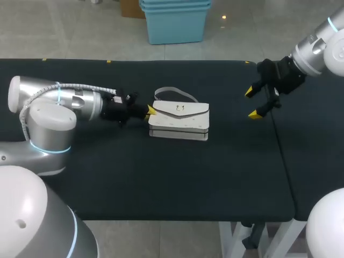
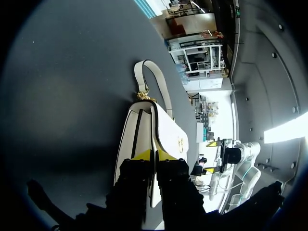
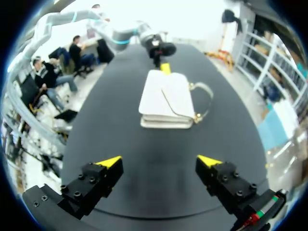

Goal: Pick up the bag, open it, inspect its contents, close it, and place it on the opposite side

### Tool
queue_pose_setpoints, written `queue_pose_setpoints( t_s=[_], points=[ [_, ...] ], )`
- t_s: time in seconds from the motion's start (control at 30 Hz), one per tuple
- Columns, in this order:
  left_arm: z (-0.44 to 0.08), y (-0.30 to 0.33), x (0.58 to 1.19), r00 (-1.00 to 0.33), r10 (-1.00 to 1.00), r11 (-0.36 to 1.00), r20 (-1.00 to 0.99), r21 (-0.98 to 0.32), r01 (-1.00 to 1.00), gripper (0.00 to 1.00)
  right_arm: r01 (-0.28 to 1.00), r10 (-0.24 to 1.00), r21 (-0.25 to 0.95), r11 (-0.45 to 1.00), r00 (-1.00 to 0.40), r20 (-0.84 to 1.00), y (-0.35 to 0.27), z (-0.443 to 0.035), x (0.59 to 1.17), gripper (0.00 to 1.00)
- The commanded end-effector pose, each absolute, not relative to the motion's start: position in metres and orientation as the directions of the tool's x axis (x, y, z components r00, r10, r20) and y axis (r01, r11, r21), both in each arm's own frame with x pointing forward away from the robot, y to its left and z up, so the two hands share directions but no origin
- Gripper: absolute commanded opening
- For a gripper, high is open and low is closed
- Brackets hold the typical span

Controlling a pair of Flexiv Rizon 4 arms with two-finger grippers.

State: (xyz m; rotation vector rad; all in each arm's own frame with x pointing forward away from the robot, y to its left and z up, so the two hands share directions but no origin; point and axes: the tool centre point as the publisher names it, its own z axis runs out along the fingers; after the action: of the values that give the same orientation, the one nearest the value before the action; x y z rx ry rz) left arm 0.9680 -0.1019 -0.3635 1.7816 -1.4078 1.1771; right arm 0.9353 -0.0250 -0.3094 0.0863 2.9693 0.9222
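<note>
Left gripper (image 1: 151, 110) clamped on white bag (image 1: 180, 123), lying flat, long axis left-right, strap (image 1: 174, 91) far side, right gripper (image 1: 256, 103) spread

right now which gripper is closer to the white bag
Left. The left gripper is at the bag's end, fingers closed on its edge. The right gripper hangs open off the bag's other side, with bare table between them.

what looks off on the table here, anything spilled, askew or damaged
Nothing stands out. The white bag lies flat on the table with its flap closed, and no spill or damage shows. The left gripper pinches the bag's end; the right gripper hangs open, apart from it.
</note>
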Motion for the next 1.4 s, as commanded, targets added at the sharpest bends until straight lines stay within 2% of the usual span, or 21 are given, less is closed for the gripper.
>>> queue_pose_setpoints(
  t_s=[0.03, 0.3, 0.6, 0.63, 0.67, 0.83, 1.13, 1.4],
  points=[
    [-0.366, -0.112, 0.959, 0.044, -0.436, -0.299, 0.899, -0.098, -0.949, 0.00, 0.044, 0.062, 0.566, 0.823, -0.998, -0.012, -0.025, -0.309, 0.935, 1.00],
    [-0.364, -0.127, 0.955, 0.027, -0.439, -0.262, 0.898, -0.099, -0.960, 0.00, 0.044, 0.062, 0.566, 0.823, -0.998, -0.012, -0.025, -0.309, 0.935, 1.00],
    [-0.369, -0.138, 0.953, 0.047, -0.440, -0.286, 0.897, -0.091, -0.954, 0.01, 0.044, 0.062, 0.566, 0.823, -0.998, -0.012, -0.025, -0.309, 0.935, 1.00],
    [-0.369, -0.138, 0.953, 0.048, -0.441, -0.290, 0.896, -0.091, -0.953, 0.66, 0.044, 0.062, 0.566, 0.823, -0.998, -0.012, -0.025, -0.309, 0.935, 1.00],
    [-0.368, -0.138, 0.954, 0.048, -0.439, -0.299, 0.897, -0.096, -0.949, 1.00, 0.044, 0.062, 0.566, 0.823, -0.998, -0.012, -0.025, -0.309, 0.935, 1.00],
    [-0.359, -0.131, 0.952, 0.048, -0.426, -0.323, 0.903, -0.102, -0.941, 1.00, 0.044, 0.062, 0.566, 0.823, -0.998, -0.012, -0.025, -0.309, 0.935, 1.00],
    [-0.321, -0.108, 0.946, -0.012, -0.464, -0.312, 0.886, -0.176, -0.934, 1.00, 0.068, 0.124, 0.484, 0.873, -0.989, -0.086, -0.018, -0.290, 0.931, 1.00],
    [-0.300, -0.085, 0.959, -0.085, -0.587, -0.209, 0.805, -0.252, -0.945, 1.00, 0.023, 0.107, 0.445, 0.895, -0.980, -0.165, 0.002, -0.281, 0.916, 1.00]
  ],
)
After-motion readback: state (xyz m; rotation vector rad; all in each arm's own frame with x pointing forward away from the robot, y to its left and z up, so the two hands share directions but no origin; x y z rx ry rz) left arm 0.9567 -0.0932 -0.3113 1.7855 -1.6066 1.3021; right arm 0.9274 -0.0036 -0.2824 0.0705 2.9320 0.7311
